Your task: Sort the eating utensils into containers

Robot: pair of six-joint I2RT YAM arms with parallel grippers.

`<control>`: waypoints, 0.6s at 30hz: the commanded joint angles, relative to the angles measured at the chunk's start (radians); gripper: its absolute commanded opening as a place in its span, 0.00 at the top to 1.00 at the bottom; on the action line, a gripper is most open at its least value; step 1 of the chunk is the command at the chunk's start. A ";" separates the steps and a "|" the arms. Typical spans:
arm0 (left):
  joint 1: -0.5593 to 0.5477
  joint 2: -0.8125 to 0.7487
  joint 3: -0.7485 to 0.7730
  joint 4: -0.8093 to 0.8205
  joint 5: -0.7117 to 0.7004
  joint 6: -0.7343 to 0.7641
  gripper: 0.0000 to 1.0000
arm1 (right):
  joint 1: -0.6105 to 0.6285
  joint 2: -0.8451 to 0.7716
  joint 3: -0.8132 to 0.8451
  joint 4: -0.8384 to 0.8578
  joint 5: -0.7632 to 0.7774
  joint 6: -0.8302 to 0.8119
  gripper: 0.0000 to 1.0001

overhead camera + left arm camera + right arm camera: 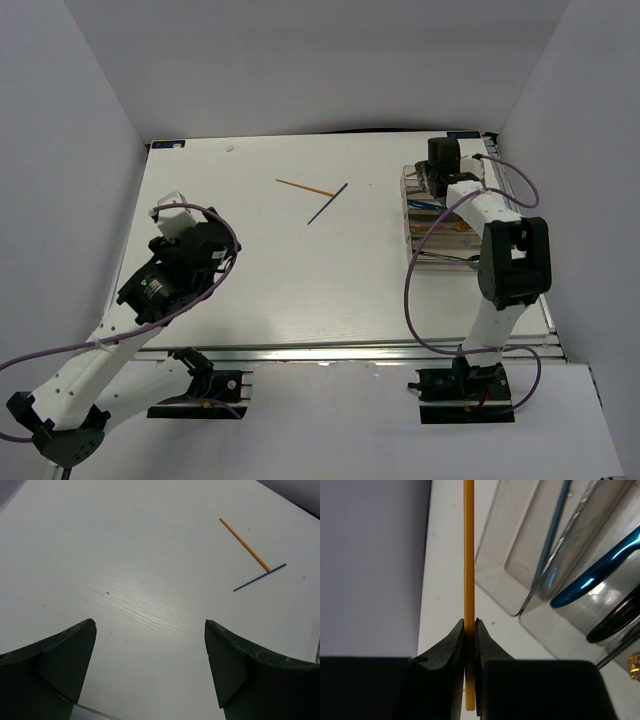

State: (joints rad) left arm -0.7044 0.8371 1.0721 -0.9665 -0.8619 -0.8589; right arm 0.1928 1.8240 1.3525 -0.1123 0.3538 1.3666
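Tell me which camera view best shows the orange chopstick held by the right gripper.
Right wrist view: the held chopstick runs large from the right gripper, shut on it. In the top external view I cannot make it out. The left wrist view shows only another orange chopstick on the table.

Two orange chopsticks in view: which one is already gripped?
The held orange chopstick, pinched in the shut right gripper next to the clear tray. The loose orange chopstick lies mid-table, one end meeting the dark chopstick.
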 commanded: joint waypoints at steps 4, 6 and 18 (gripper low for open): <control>-0.003 -0.007 -0.015 -0.040 0.011 -0.009 0.02 | -0.018 0.089 0.016 0.054 0.093 0.150 1.00; -0.003 -0.012 -0.041 -0.031 0.018 0.001 0.02 | -0.021 0.129 0.042 0.066 0.083 0.154 1.00; -0.004 -0.039 -0.184 0.060 0.080 0.017 0.02 | -0.029 0.253 0.097 0.138 0.079 0.160 1.00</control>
State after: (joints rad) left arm -0.7044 0.8196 0.8963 -0.9516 -0.7994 -0.8490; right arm 0.1707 2.0716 1.4220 -0.0399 0.3977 1.4952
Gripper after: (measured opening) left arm 0.980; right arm 0.115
